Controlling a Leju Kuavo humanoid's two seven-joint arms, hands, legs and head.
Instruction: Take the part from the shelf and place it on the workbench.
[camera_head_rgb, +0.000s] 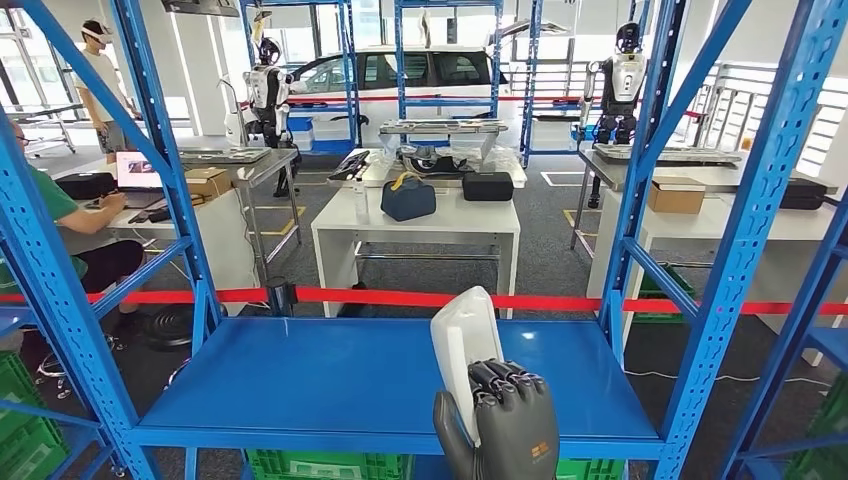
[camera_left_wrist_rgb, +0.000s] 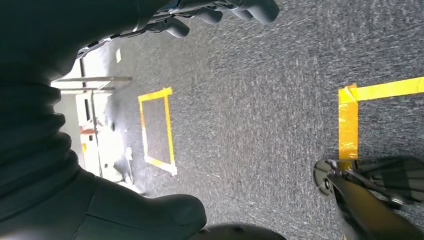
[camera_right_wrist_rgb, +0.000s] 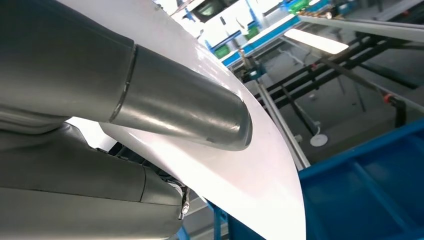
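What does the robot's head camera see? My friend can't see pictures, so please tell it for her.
The robot's right hand holds a white part upright over a blue shelf. Beyond red tape stands a white table with a dark bag.

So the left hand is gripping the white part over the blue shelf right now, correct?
Not quite: it is the right hand that grips the white part over the blue shelf, as the head view shows. The left hand hangs over the carpeted floor, holding nothing.

part (camera_head_rgb: 463, 335) in right hand (camera_head_rgb: 508, 420) above shelf (camera_head_rgb: 330, 385).
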